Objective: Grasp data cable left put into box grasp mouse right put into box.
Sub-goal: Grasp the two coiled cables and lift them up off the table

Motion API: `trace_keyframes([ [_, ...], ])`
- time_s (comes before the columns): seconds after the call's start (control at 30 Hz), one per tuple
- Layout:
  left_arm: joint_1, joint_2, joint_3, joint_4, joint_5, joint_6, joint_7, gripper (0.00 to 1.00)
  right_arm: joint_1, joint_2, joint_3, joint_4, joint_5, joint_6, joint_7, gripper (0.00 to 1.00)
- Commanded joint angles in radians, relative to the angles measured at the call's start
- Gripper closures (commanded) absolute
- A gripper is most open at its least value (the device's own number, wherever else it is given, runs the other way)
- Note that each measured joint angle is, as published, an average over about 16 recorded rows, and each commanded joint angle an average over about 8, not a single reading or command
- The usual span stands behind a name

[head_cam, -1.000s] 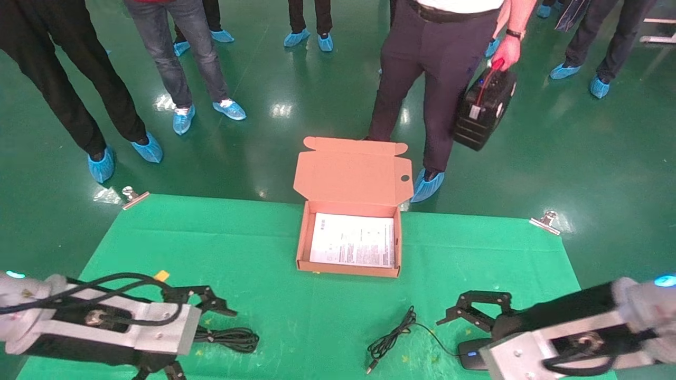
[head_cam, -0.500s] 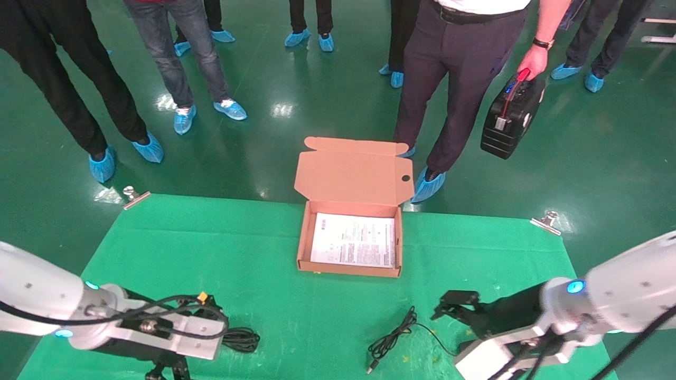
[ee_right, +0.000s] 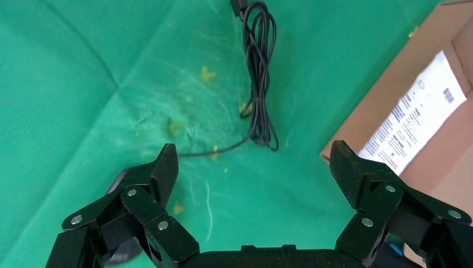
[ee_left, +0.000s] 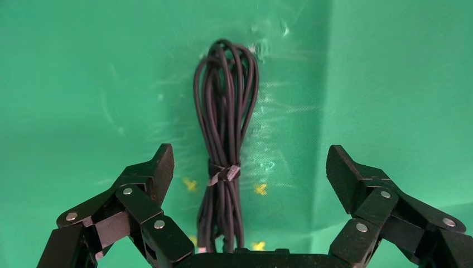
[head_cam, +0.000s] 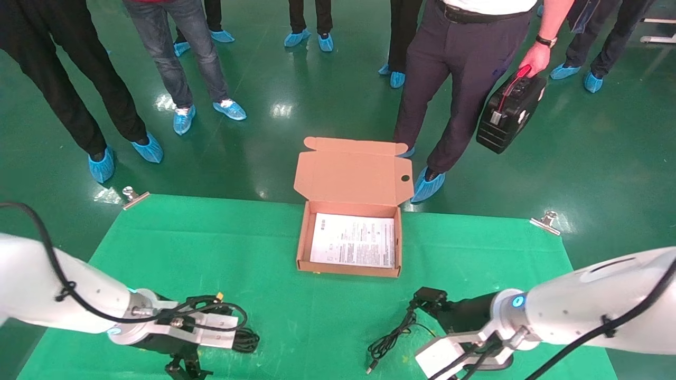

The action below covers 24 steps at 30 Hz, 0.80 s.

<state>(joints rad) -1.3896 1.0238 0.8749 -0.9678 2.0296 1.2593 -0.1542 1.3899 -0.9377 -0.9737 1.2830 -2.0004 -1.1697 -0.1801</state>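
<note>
At the near left of the green-covered counter (head_cam: 158,237), the left hand (ee_left: 250,176) hangs pointing down over the data cable (ee_left: 225,145), its fingers spread wide and holding nothing. The cable is a tight black bundle, cinched by a tie about halfway along. In the left wrist view it lies midway between the two fingertips, running lengthwise across the gap, so the fingers would close across its narrow width. To do this step well, the hand should probably drop straight down, keep the bundle centred, and close near the tie, where the loops are held together and least likely to spill out.

At the near right, the right hand (ee_right: 254,167) is also wide open and empty, low over the counter. The mouse (ee_right: 120,184) shows only as a dark shape partly hidden behind one finger, off to that side and not between the fingers. Its thin cord (ee_right: 259,78) trails away in a loose coil just left of the hand in the scene. A grasp here would likely need the hand shifted over the mouse body first, and the trailing cord may drag or snag on the way to the box.

Farther off, in the middle of the counter, the box (head_cam: 302,237) sits open with its lid flap upright at the far side and a printed sheet (head_cam: 353,240) lying flat inside. Beyond the counter, people stand on the green floor.
</note>
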Motion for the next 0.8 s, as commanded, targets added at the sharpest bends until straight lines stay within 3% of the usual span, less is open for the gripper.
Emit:
trace_keyframes([
  [0.03,0.0,0.018,0.005,0.043,0.014,-0.02,0.006,0.0,-0.01,-0.015,-0.006,-0.012,-0.018,0.016,0.008,0.0],
  [0.8,-0.046,0.097,-0.02,0.366,-0.033,-0.114,0.173,0.0,-0.039,-0.211,-0.031,-0.322,-0.054,0.159,-0.052,0.0],
])
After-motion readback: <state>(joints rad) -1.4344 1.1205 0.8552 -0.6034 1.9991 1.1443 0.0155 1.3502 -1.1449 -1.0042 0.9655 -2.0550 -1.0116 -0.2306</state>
